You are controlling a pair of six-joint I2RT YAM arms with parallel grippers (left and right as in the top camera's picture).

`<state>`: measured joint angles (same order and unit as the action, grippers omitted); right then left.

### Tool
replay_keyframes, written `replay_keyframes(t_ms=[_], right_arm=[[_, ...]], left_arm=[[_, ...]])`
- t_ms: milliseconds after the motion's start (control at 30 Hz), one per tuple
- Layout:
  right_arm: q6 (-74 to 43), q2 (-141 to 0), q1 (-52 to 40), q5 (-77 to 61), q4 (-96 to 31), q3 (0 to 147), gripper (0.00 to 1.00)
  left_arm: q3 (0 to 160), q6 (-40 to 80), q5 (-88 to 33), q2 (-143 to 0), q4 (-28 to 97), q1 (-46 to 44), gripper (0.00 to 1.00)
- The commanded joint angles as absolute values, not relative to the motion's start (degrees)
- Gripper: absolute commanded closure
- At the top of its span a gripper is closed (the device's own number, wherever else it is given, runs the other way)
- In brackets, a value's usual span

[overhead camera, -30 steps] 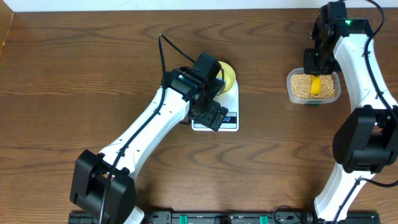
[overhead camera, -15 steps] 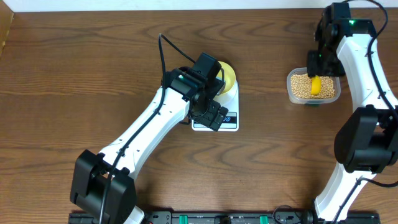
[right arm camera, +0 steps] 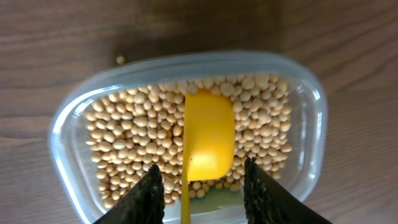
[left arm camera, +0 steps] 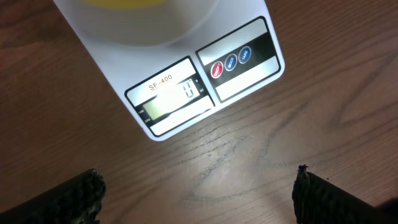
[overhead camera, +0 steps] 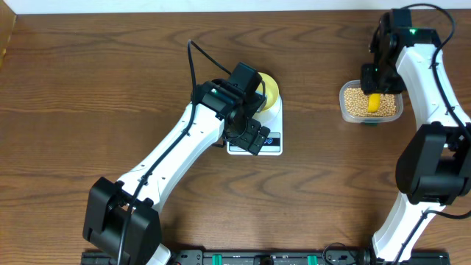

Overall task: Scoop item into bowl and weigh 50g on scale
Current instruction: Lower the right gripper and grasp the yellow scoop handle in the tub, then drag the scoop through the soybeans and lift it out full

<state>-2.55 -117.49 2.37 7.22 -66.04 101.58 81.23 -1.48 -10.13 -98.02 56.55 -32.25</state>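
Observation:
The cream bowl [overhead camera: 271, 88] stands on the white scale [overhead camera: 275, 146], whose display and buttons face me in the left wrist view [left arm camera: 186, 93]; only the bowl's lower edge [left arm camera: 124, 2] shows there. My left gripper [overhead camera: 254, 137] [left arm camera: 198, 180] hovers open over the scale's front edge and the bare table, holding nothing. The tan beans [overhead camera: 355, 101] [right arm camera: 124, 137] fill a clear tub [overhead camera: 343, 110] [right arm camera: 311, 124]. A yellow scoop [overhead camera: 374, 101] [right arm camera: 209, 143] lies on them. My right gripper [overhead camera: 373, 76] [right arm camera: 202, 168] is open, its fingers standing apart on either side of the scoop's handle.
One stray bean [right arm camera: 120, 60] lies on the wood just beyond the tub. The left arm stretches diagonally from the front edge to the scale. The right arm runs along the table's right side.
The right gripper's jaws have come apart off the scoop's handle and the wrist has lowered slightly. The scoop stays in the tub. The left arm has not moved.

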Motion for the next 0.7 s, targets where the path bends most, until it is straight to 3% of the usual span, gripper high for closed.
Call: replay_keyframes(t_ms=[0, 33, 100, 133, 467, 667], right_arm=[[-2.50, -117.45, 3.03, 5.93, -65.10, 99.46, 0.61], [-2.02, -117.45, 3.07, 5.10, -64.53, 99.15, 0.69], [-1.41, -117.45, 3.05, 2.90, -62.70, 98.87, 0.96], [-1.43, -117.45, 3.03, 2.48, -62.24, 98.87, 0.99], [-1.67, -117.45, 4.10, 7.05, -61.30, 98.80, 0.99], [5.15, -117.45, 6.98, -5.04, -61.36, 98.74, 0.99]], left_arm=[[80.99, -1.23, -9.39, -98.48, 56.62, -32.08, 0.02], [81.01, -1.23, -9.37, -98.48, 56.64, -32.08, 0.02], [81.01, -1.23, -9.37, -98.48, 56.64, -32.08, 0.02], [81.01, -1.21, -9.37, -98.48, 56.62, -32.08, 0.02], [81.01, -1.23, -9.37, -98.48, 56.62, -32.08, 0.02], [80.99, -1.21, -9.37, -98.48, 56.62, -32.08, 0.02]])
